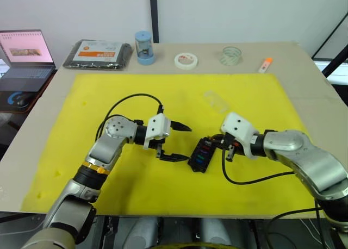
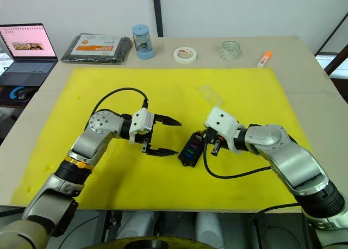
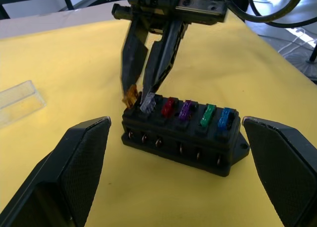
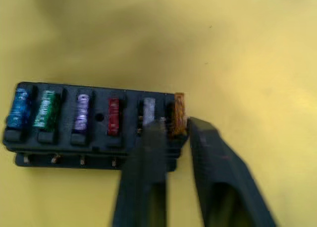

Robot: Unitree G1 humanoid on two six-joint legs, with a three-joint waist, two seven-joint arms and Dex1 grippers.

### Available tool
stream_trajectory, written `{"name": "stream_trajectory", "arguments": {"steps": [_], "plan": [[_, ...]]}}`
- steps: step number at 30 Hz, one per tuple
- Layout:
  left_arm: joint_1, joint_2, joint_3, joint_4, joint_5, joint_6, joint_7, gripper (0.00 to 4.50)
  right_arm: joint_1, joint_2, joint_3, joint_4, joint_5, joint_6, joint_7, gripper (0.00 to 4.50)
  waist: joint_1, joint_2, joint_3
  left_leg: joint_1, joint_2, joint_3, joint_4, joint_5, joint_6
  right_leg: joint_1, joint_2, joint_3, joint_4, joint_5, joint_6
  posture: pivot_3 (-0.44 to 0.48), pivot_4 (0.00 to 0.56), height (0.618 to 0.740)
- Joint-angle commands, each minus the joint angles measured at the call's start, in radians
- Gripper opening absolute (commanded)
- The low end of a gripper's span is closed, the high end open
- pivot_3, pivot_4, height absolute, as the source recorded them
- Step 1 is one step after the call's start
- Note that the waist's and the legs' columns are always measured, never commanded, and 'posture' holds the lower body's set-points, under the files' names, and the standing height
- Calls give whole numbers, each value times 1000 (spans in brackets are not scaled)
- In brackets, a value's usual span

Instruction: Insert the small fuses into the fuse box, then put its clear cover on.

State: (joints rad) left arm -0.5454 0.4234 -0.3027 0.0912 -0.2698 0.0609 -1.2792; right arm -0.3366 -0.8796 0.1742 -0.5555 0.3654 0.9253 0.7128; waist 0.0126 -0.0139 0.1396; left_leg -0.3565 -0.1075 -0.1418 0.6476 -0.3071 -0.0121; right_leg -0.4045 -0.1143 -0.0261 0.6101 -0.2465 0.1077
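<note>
Right now I'm on the last fuse: my right gripper [image 4: 176, 130] has its fingers nearly together, opening around the brown/orange fuse [image 4: 179, 113] at the end slot of the fuse box [image 1: 202, 154], which sits on the yellow mat [image 1: 109, 86] approx mid-front, btwn my two arms. From the left wrist view that fuse looks tilted and not fully seated, w/ the grey fuse [image 3: 147, 103] beside it standing a bit high too. Other four — red [image 3: 169, 106], purple [image 3: 185, 109], green [image 3: 208, 114], blue [image 3: 225, 117] — are in their slots. My left gripper [image 1: 176, 143] is spread wide, holding nothing, just beside the box on its left end.

Next, I reckon: press the brown one straight down till level w/ the rest, maybe w/ left steadying the box so it doesn't skid. Then fetch the clear cover [image 1: 217, 100], lying on the mat well behind the box.

Writing: black packet [image 1: 98, 54] at the back has an orange label, text too small to read. Laptop [image 1: 24, 53] screen unreadable too. No brand visible on the box.
</note>
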Motion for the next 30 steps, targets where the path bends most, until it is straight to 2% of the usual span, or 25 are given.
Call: {"name": "stream_trajectory", "arguments": {"steps": [1, 20, 30], "plan": [[-4, 2, 6, -40, -3, -1, 3, 4500, -1, 2, -10, 1, 6, 1, 17, 1127, 0, 0, 0, 0, 0, 0, 0, 0, 0, 0, 0, 0, 0, 0, 0, 0, 150, 740], [-12, -6, 4, -23, 10, -14, 4, 4500, -29, -29, -88, 41, 50, -31, 131, 1127, 0, 0, 0, 0, 0, 0, 0, 0, 0, 0, 0, 0, 0, 0, 0, 0, 150, 740], [-6, -12, 4, -28, 15, -16, 7, 4500, 2, -80, -139, 45, 53, -71, 168, 1127, 1, 0, 0, 0, 0, 0, 0, 0, 0, 0, 0, 0, 0, 0, 0, 0, 150, 740]]}}
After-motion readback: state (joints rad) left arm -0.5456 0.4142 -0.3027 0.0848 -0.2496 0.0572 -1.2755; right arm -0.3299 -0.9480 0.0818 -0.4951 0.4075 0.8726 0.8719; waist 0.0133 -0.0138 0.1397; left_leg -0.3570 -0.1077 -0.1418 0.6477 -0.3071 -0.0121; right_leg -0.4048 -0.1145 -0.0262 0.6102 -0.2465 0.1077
